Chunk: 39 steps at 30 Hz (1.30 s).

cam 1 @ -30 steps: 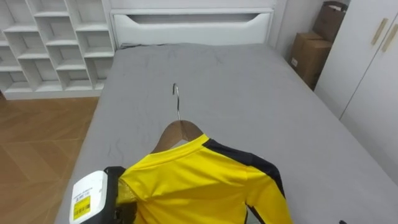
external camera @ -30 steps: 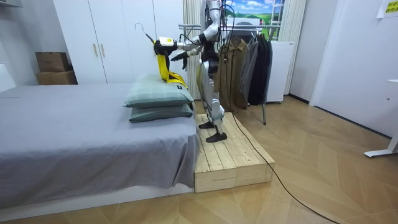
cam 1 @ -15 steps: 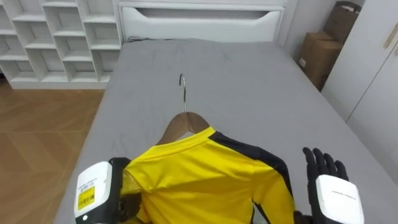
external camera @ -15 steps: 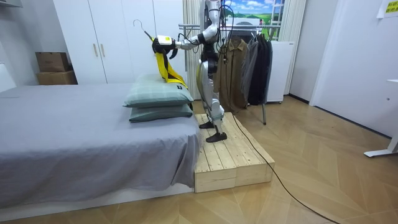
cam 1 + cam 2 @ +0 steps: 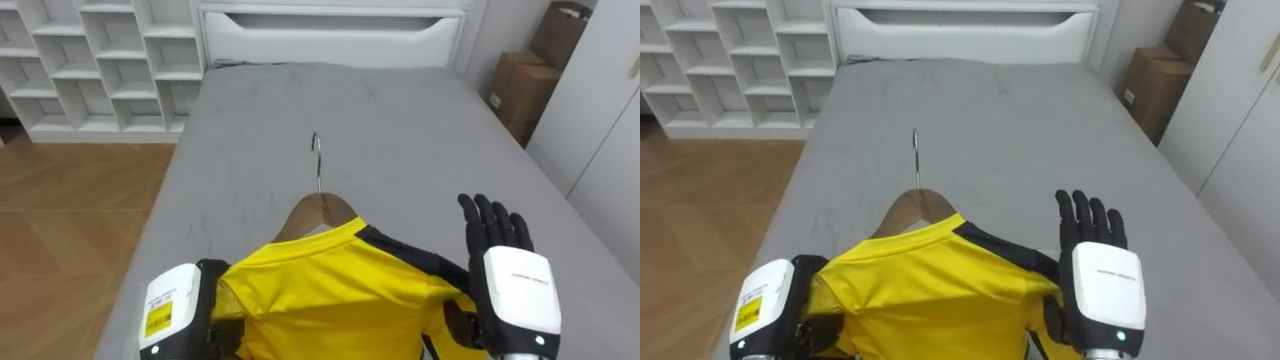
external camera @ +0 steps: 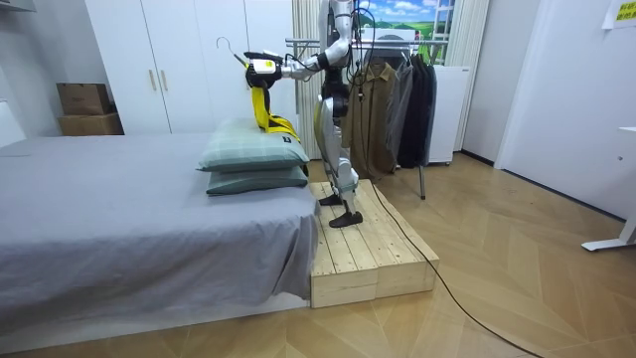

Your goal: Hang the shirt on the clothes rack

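A yellow shirt (image 5: pixel 330 290) with dark trim hangs on a wooden hanger (image 5: pixel 318 212), whose metal hook (image 5: pixel 317 150) points away from me over the grey bed (image 5: pixel 400 120). My left hand (image 5: pixel 175 310) is at the shirt's left shoulder, fingers curled into the cloth, holding it up. My right hand (image 5: pixel 515 290) stands at the shirt's right shoulder with fingers straight and open. In the room view I stand on a wooden platform (image 6: pixel 368 249) by the bed, holding the shirt (image 6: pixel 264 107) out above the pillows (image 6: pixel 253 159).
A white headboard (image 5: pixel 330 25) and white cube shelves (image 5: pixel 100 50) lie beyond the bed. A cardboard box (image 5: pixel 520 85) and a white wardrobe (image 5: pixel 610 130) stand at the right. Behind me is a clothes rack (image 6: pixel 393 94) with dark garments.
My right hand has come up into view beside the shirt's right shoulder. The left hand still holds the hanger with the shirt. The eye views have shifted slightly.
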### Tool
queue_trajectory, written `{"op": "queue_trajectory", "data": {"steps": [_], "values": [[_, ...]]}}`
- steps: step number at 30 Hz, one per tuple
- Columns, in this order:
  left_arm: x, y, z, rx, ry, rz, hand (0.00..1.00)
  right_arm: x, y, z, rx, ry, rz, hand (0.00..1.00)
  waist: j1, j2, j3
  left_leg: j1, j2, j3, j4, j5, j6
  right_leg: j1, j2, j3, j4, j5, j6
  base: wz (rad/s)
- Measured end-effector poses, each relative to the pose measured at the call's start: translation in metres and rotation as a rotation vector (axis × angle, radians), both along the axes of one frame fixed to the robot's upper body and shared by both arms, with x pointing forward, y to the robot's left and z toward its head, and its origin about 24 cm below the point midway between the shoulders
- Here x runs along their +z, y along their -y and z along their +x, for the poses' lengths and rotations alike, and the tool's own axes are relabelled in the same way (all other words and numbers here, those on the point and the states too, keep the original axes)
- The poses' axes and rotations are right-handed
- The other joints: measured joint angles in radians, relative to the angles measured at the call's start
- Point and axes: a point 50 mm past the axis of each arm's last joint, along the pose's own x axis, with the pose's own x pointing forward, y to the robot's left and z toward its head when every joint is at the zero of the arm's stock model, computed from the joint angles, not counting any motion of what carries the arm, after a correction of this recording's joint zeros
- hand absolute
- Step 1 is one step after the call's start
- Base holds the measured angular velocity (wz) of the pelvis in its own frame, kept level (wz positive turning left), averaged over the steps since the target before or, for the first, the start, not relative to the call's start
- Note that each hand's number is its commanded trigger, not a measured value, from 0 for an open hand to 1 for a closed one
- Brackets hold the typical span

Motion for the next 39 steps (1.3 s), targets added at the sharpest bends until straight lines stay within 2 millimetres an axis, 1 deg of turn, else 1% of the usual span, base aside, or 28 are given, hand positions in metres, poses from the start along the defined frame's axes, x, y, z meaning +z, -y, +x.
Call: {"op": "queue_trajectory", "data": {"steps": [5,12,16,22,27,30,34,39], "values": [[0.006,0.002,0.002,-0.012,0.029,0.004,1.00,0.004,-0.002,0.004,0.014,0.018,-0.008,0.00,0.000,0.002,0.0003,-0.001,0.000,0.000,0.000,0.000,0.000,-0.001,0.000,0.000,0.000,0.000,0.000,0.00],[0.005,0.006,0.001,-0.027,0.026,0.003,1.00,0.003,-0.007,0.005,0.044,0.002,-0.008,0.00,0.001,0.002,0.0005,0.001,0.000,0.000,-0.002,0.000,0.000,-0.001,0.000,0.002,-0.001,0.000,0.000,0.00],[0.005,0.006,0.001,-0.032,0.024,0.007,1.00,0.003,-0.013,0.006,0.085,-0.047,-0.006,0.00,0.001,0.000,0.0013,0.003,0.000,0.001,-0.004,0.000,0.000,-0.001,0.000,0.003,-0.001,0.000,0.000,0.00],[0.004,0.007,0.001,-0.048,0.003,0.006,1.00,0.000,-0.018,0.007,0.135,-0.150,0.033,0.00,0.014,-0.007,0.0063,0.013,0.001,0.006,-0.007,0.000,0.000,0.005,0.000,0.004,-0.002,0.000,0.000,-0.02],[0.004,0.008,0.001,-0.050,0.003,0.005,1.00,-0.004,-0.019,0.008,0.162,-0.236,0.058,0.00,0.024,-0.007,0.0063,0.009,0.001,0.006,-0.006,0.000,0.000,0.003,0.000,0.003,-0.002,0.000,0.000,0.00],[0.006,0.009,0.001,-0.060,0.013,0.026,1.00,-0.001,-0.022,0.014,0.183,-0.258,0.069,0.00,0.026,-0.010,0.0065,0.004,0.001,0.005,-0.006,0.000,0.000,0.000,0.000,0.003,-0.001,0.000,0.000,0.01],[0.009,0.011,0.003,-0.072,0.030,0.040,1.00,0.010,-0.027,0.027,0.220,-0.257,0.079,0.00,0.023,-0.021,0.0062,-0.003,0.001,-0.007,-0.004,0.000,0.000,-0.001,-0.001,-0.011,-0.002,0.000,0.000,0.08],[0.010,0.011,0.004,-0.076,0.037,0.042,1.00,0.012,-0.031,0.030,0.257,-0.288,0.076,0.00,0.024,-0.024,0.0057,-0.003,0.000,-0.014,-0.004,0.000,0.000,0.002,-0.003,-0.028,-0.002,0.000,0.000,0.05]]}}
